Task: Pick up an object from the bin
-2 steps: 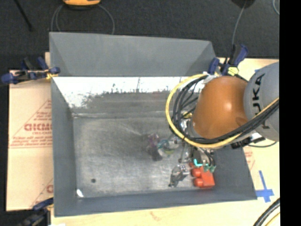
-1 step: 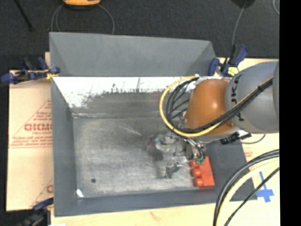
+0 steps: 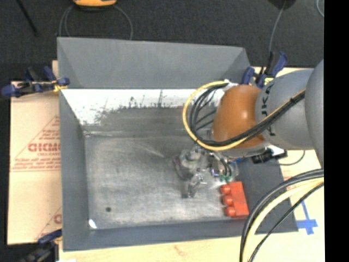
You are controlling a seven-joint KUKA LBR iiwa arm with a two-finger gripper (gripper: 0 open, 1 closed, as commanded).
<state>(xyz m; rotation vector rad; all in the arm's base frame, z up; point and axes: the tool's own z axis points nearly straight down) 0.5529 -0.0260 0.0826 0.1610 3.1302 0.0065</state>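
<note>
Gripper (image 3: 192, 183): low over bin (image 3: 71, 162) floor, right of centre; released or clenched, cannot tell. Red studded block (image 3: 234, 199): flat by lower-right wall, just beside gripper, apart from it, not grasped. Small white scrap (image 3: 91, 222): far lower-left corner. Risks, as judged: closing on bare floor beside block; nudging block against wall; scraping metal.

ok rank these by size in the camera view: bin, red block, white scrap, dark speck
1. grey bin
2. red block
3. white scrap and dark speck: both tiny, too alike to rank
</note>
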